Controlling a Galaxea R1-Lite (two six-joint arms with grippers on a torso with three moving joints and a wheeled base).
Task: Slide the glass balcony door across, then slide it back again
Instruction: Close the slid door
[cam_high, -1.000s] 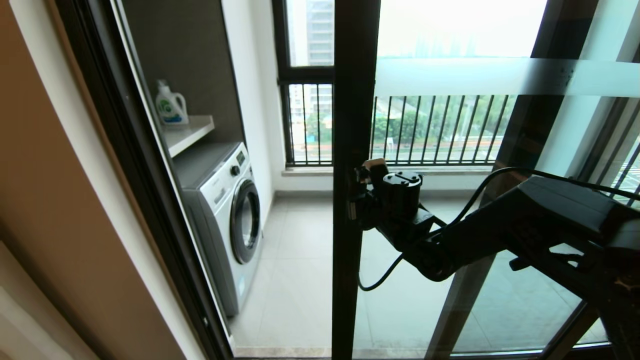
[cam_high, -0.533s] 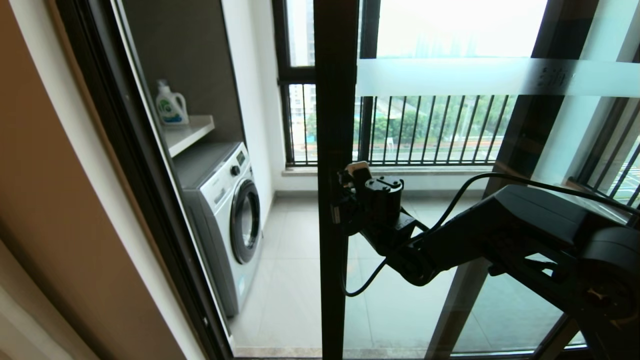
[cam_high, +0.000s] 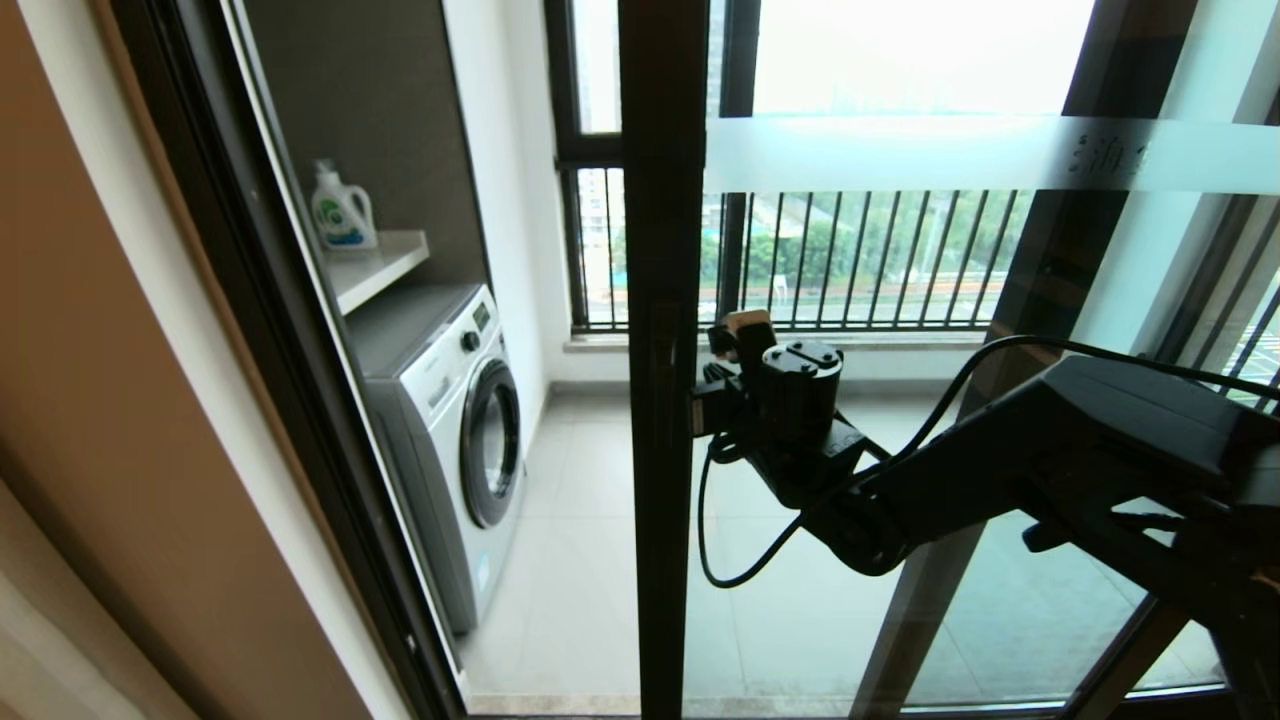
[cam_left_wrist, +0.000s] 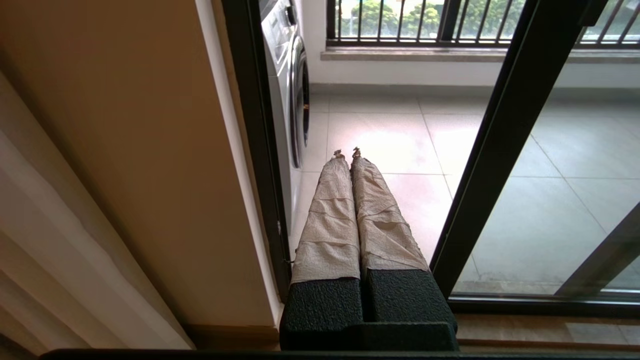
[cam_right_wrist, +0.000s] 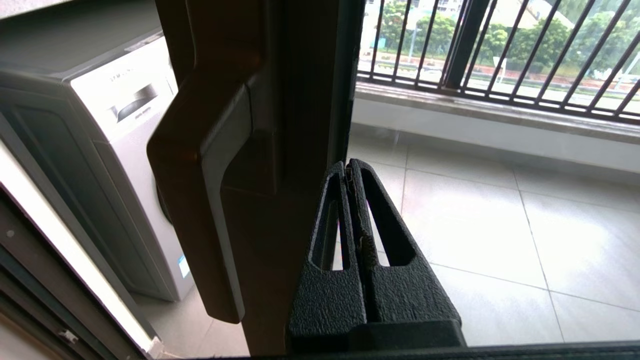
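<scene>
Beyond the doorway lies a tiled balcony floor (cam_high: 590, 560) with a white washing machine (cam_high: 455, 440) on the left, a detergent bottle (cam_high: 340, 212) on the shelf above it, and a black-railed outer window (cam_high: 870, 260) at the far side. Cutting down the middle of the head view stands the glass balcony door (cam_high: 660, 400), its dark upright edge roughly halfway across the opening and its frosted band (cam_high: 960, 155), printed with small characters near the right, running off to the right above the arm. Between that edge and the dark door jamb (cam_high: 300, 400) on the left a wide gap stands open, so the door is judged to be partway through a slide; which of the two passes this is cannot be settled from how things lie, and at least the remaining travel to the jamb or back is left. On the right, the right gripper (cam_right_wrist: 348, 167) has its black fingers pressed together with nothing between them, the tips lying against or just beside the inner edge of the door frame, next to the short bar handle (cam_right_wrist: 215, 200); it seems to draw away to the right from the frame rather than clasp the handle. Low by the jamb, the left gripper (cam_left_wrist: 348, 152) hangs idle, its paper-wrapped fingers closed and empty.
</scene>
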